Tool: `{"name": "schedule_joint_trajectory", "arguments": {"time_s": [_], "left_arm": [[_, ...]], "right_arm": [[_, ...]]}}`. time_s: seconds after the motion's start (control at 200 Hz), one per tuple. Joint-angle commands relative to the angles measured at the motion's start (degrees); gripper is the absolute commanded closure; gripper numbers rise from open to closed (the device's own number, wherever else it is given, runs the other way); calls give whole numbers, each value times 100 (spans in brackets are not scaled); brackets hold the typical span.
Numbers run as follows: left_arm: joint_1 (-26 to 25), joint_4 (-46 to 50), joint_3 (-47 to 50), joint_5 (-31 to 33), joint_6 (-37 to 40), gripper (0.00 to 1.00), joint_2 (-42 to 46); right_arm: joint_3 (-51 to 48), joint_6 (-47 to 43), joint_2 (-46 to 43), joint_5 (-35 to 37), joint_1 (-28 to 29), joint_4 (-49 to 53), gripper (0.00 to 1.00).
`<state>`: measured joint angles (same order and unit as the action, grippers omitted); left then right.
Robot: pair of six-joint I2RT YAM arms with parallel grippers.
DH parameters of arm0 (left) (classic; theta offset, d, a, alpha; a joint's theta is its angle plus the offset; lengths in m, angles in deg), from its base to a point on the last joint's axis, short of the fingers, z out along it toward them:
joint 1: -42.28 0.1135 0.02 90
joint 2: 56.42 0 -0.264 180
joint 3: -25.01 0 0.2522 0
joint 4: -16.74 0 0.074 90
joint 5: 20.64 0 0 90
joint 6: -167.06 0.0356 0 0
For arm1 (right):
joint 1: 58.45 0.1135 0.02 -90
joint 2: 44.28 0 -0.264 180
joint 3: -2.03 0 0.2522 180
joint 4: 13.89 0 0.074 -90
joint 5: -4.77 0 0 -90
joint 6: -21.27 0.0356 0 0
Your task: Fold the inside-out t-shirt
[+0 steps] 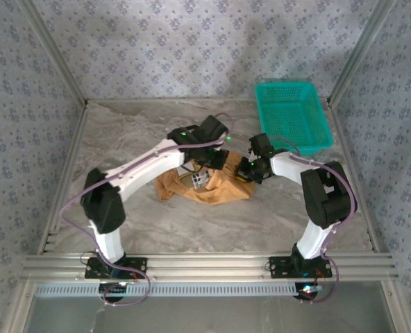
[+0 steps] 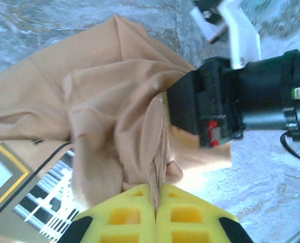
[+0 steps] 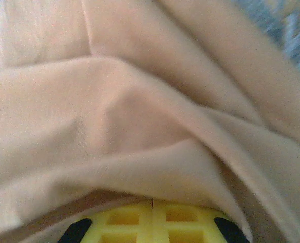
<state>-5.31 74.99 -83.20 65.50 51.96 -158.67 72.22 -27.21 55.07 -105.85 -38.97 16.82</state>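
T-shirt (image 1: 209,187) lies bunched on the table (image 1: 122,132), near the teal basket (image 1: 289,114) and left of it (nearer the arm bases). Left gripper (image 2: 156,191) is clenched on a raised fold of cloth; right gripper (image 3: 152,203), just beside it, clamps another fold.
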Motion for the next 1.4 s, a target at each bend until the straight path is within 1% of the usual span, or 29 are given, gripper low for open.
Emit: {"name": "schedule_joint_trajectory", "arguments": {"time_s": [0.0, 0.09, 0.15, 0.2, 0.255, 0.28, 0.46, 0.505, 0.535, 0.57, 0.6, 0.625, 0.67, 0.72, 0.76, 0.874, 0.969, 1.044, 1.149, 1.189, 1.239, 1.294, 1.394], "left_arm": [[576, -476, 637, -413, -268, 99, 1007], [828, -1016, 1264, -690, -441, 94, 1309], [900, -1221, 1535, -969, -515, 87, 1315], [910, -1296, 1697, -1077, -552, 80, 1274], [912, -1411, 1894, -1137, -595, 77, 1270], [910, -1466, 1990, -1143, -616, 76, 1282], [901, -1688, 2428, -1146, -689, 78, 1392], [904, -1708, 2497, -1108, -689, 76, 1401], [903, -1707, 2536, -1064, -689, 72, 1402], [902, -1705, 2575, -1031, -680, 65, 1394], [903, -1723, 2609, -1013, -687, 62, 1388], [901, -1760, 2639, -1011, -691, 59, 1384], [907, -1834, 2660, -994, -701, 54, 1369], [910, -1922, 2641, -966, -732, 52, 1335], [911, -1968, 2553, -969, -749, 50, 1276], [836, -2170, 2205, -1069, -888, 47, 962], [692, -2010, 1791, -962, -888, 46, 491], [608, -1836, 1492, -937, -878, 50, 57], [535, -1666, 1281, -910, -889, 64, -395], [532, -1642, 1275, -885, -902, 73, -476], [532, -1586, 1289, -828, -917, 87, -488], [532, -1531, 1352, -721, -935, 100, -380], [532, -1506, 1497, -527, -996, 100, 46]], "right_arm": [[-341, -129, -47, 744, -259, 286, 100], [-438, -194, -201, 866, -225, 360, 100], [-407, -244, -272, 975, -167, 483, 100], [-357, -300, -337, 1036, -108, 594, 100], [-295, -359, -441, 1123, -15, 749, 100], [-253, -392, -501, 1179, 37, 814, 100], [52, -503, -1013, 1431, 406, 1342, 100], [135, -496, -1152, 1497, 489, 1463, 100], [167, -499, -1208, 1534, 531, 1510, 100], [242, -497, -1343, 1609, 623, 1604, 96], [279, -504, -1430, 1646, 676, 1633, 94], [302, -499, -1497, 1659, 720, 1644, 89], [349, -500, -1586, 1685, 791, 1666, 77], [381, -500, -1630, 1606, 836, 1601, 70], [411, -501, -1620, 1511, 834, 1566, 68], [475, -481, -1540, 1504, 788, 1627, 68], [435, -393, -1561, 1432, 733, 1564, 67], [439, -323, -1568, 1386, 709, 1524, 66], [453, -218, -1548, 1291, 684, 1381, 59], [464, -183, -1512, 1242, 682, 1303, 58], [491, -127, -1411, 1158, 681, 1215, 55], [534, -61, -1241, 1022, 688, 1106, 54], [536, 161, -803, 707, 756, 680, 51]]}}
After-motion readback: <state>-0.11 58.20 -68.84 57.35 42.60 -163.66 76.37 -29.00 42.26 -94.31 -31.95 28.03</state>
